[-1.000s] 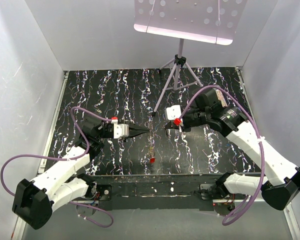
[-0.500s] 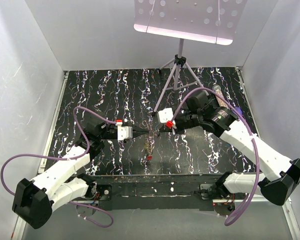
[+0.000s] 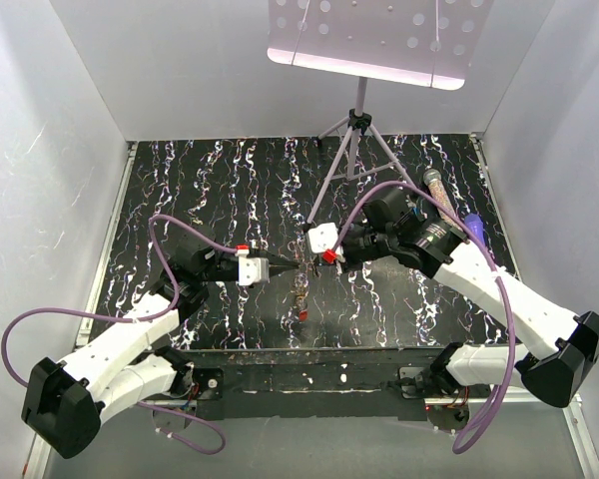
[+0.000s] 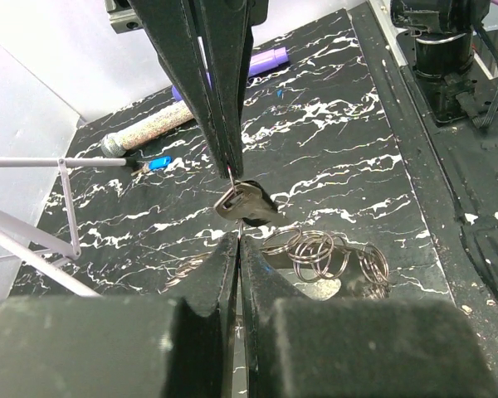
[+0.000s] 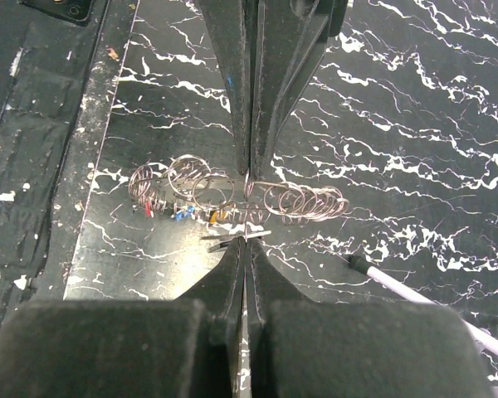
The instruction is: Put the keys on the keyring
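The keyring [image 5: 303, 201] is a thin coiled metal strand; in the top view it dangles [image 3: 299, 290] below both tips, with a small red piece [image 3: 303, 316]. My left gripper [image 3: 296, 265] and my right gripper [image 3: 305, 261] meet tip to tip, both shut on its wire. In the left wrist view my left gripper [image 4: 237, 238] faces the right fingers [image 4: 224, 124], with a plain silver key [image 4: 245, 204] between the tips and the coils [image 4: 324, 253] behind. In the right wrist view my right gripper [image 5: 246, 241] pinches the wire; red, blue and yellow key heads [image 5: 180, 213] hang on the coils.
A tripod stand [image 3: 350, 150] with a perforated plate [image 3: 379, 40] stands at the back. A glitter tube [image 3: 435, 188] and a purple marker [image 3: 473, 226] lie behind the right arm; both show in the left wrist view [image 4: 153, 128]. White walls enclose the black marbled table [image 3: 210, 180].
The right gripper has swung left, so the tips now meet. The strand still hangs from the tips.
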`<action>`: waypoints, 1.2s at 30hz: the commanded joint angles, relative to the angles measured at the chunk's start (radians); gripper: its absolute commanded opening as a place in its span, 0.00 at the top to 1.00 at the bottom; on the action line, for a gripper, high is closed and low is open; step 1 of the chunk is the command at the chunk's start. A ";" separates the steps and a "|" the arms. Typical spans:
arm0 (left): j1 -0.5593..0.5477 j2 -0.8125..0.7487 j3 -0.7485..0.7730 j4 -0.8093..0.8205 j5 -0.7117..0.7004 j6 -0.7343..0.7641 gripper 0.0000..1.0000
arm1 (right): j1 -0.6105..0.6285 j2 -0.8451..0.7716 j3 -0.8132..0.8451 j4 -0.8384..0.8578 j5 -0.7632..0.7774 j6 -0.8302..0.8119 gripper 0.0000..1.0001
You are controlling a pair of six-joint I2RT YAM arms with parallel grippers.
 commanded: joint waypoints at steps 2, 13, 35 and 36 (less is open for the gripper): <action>-0.016 -0.026 0.031 0.041 -0.025 0.007 1.00 | 0.019 0.004 -0.002 0.055 0.023 0.006 0.99; -0.022 -0.020 0.020 0.069 -0.049 -0.008 1.00 | 0.039 0.012 -0.005 0.083 0.063 0.017 0.99; -0.022 -0.021 0.021 0.090 -0.084 -0.060 1.00 | 0.051 -0.003 -0.009 0.064 0.094 0.002 0.99; -0.022 -0.020 0.023 0.090 -0.085 -0.065 1.00 | 0.051 -0.005 -0.011 0.066 0.097 0.003 0.99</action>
